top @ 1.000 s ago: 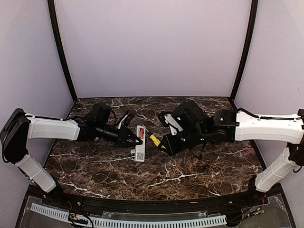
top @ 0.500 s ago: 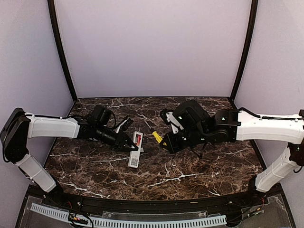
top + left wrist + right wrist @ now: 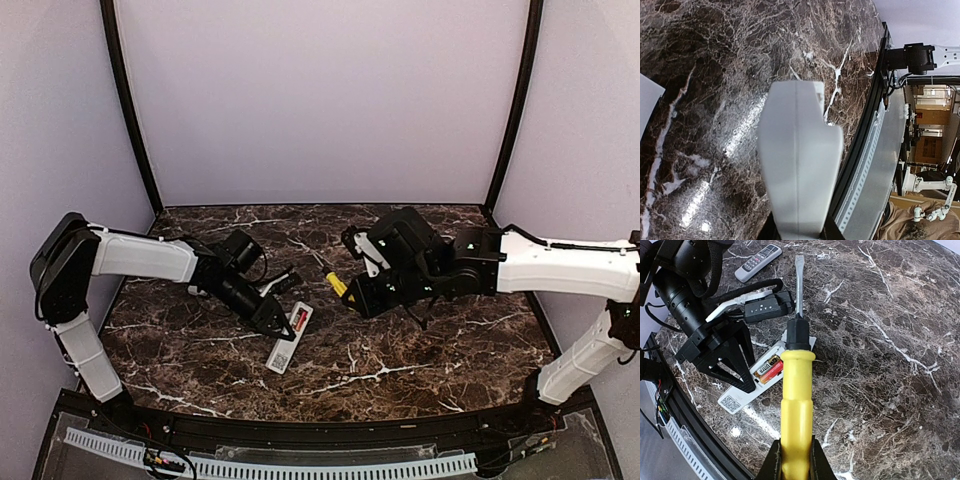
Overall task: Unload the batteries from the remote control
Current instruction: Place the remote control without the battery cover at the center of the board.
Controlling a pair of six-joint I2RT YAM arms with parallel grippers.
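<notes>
A white remote [image 3: 282, 352] is held above the marble table, its battery bay open. In the right wrist view two batteries [image 3: 767, 369] lie side by side in the remote [image 3: 737, 397], one reddish and one gold and black. My left gripper [image 3: 274, 319] is shut on the remote beside the bay [image 3: 748, 386]. In the left wrist view its jaws are shut on the white remote. My right gripper [image 3: 352, 297] is shut on a yellow-handled screwdriver [image 3: 797, 400]. It holds the screwdriver above the table, right of the remote.
A second, grey remote [image 3: 757, 261] lies farther back behind the left arm. The table's black near-edge rail [image 3: 865, 150] runs close to the left gripper. Dark marble table [image 3: 430, 350] spreads to the right and front.
My left gripper has swung nearer, and the remote has moved nearer and turned with it. My right gripper with the screwdriver has drawn back a little, away from the remote.
</notes>
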